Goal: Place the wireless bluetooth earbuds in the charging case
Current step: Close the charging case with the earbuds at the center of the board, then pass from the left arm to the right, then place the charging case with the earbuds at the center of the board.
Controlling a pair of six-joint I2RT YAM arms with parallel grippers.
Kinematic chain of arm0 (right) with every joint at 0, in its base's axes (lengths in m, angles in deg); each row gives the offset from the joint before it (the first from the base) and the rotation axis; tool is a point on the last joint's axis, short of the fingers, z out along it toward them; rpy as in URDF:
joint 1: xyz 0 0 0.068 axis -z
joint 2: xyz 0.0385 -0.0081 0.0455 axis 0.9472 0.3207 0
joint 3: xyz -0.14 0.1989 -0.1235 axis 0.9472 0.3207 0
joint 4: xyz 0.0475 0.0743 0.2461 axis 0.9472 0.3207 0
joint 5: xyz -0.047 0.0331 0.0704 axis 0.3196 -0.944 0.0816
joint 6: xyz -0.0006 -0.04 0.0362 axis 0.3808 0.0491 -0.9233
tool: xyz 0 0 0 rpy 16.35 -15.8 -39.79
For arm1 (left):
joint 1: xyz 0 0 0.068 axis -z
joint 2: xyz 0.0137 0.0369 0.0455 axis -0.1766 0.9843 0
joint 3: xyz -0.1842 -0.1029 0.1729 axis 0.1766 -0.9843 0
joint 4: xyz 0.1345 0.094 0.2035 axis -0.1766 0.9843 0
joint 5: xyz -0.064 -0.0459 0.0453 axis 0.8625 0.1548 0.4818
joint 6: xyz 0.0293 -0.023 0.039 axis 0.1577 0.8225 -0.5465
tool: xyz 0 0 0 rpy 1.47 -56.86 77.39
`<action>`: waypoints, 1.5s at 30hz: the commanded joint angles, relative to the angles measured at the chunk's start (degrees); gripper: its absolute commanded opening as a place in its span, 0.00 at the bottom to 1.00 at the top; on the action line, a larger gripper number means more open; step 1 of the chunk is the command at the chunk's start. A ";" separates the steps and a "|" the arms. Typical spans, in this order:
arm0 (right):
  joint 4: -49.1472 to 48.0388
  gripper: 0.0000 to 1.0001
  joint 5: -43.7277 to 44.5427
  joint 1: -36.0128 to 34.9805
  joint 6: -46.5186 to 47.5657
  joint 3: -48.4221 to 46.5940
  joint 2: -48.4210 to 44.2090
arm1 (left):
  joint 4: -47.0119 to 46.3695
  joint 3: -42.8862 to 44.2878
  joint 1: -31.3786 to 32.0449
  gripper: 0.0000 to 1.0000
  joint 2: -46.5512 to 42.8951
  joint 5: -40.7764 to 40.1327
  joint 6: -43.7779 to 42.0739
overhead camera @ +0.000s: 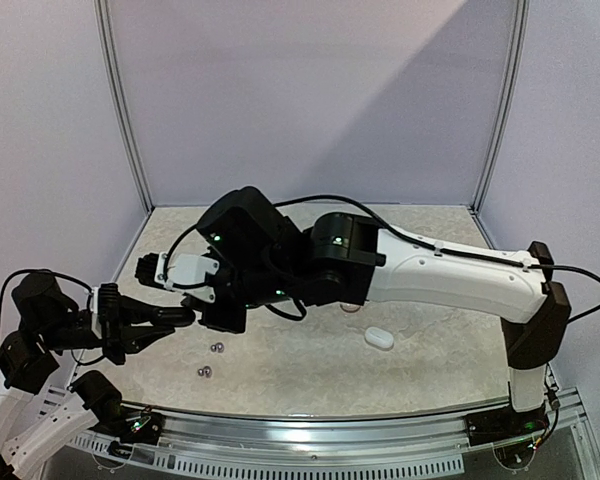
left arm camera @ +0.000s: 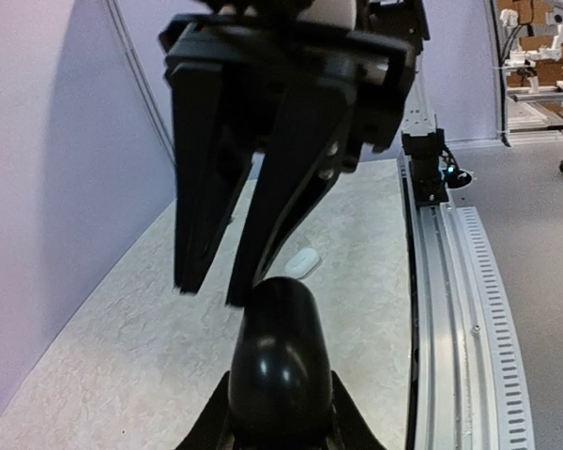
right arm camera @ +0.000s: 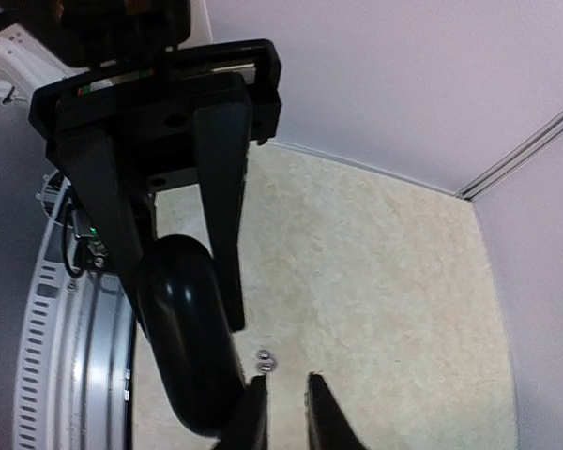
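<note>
Near left, your left gripper (left arm camera: 214,289) pinches a glossy black charging case by its sides. Just beyond, the right gripper (right arm camera: 186,323) is opening, with nothing between its fingers. Hold that case steady and square the tips to it before pushing. Two earbuds (overhead camera: 218,347) lie on the table (overhead camera: 430,360) below, near; a white charging case (overhead camera: 378,338) sits well to the right. The black case's opening is hidden.
</note>
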State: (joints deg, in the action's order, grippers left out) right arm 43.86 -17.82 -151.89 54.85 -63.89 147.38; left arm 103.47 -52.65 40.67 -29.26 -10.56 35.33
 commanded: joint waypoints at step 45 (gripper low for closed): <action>-11.41 0.00 -32.15 47.58 -57.41 41.88 -10.32 | -5.61 -3.47 -1.57 0.99 -2.09 -1.55 10.85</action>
State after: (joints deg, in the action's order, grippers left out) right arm 35.48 -46.17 -107.07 6.92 -29.42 143.47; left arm 97.72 -55.38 39.38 -30.38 -11.67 45.60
